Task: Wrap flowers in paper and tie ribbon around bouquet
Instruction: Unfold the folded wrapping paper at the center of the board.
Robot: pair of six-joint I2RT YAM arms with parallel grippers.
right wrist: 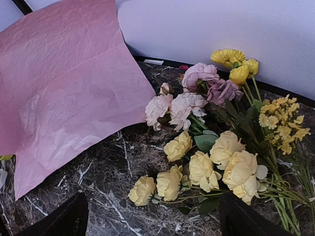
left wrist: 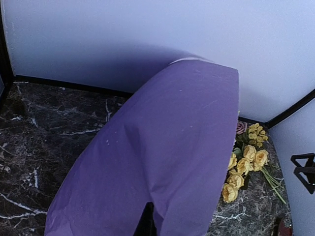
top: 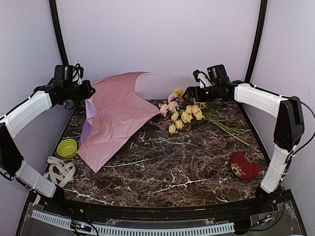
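Observation:
The paper [top: 118,118] is a large pink-lilac sheet. Its near part lies on the dark marble table [top: 167,172], and its left edge is lifted off the table. My left gripper [top: 90,91] is shut on that raised edge. In the left wrist view the paper [left wrist: 167,147] fills the middle of the frame and only a dark sliver of the fingers [left wrist: 145,221] shows. The flowers [top: 187,114] lie at the back right with stems pointing right. My right gripper [top: 187,94] hovers open above the blooms. In the right wrist view the flowers [right wrist: 211,157] lie between its spread fingers [right wrist: 64,219], untouched. The ribbon [top: 59,170] lies bunched at the left.
A lime-green bowl [top: 67,147] sits at the table's left edge beside the ribbon. A red patterned item [top: 244,165] lies front right near the right arm's base. Pale walls close in the back and both sides.

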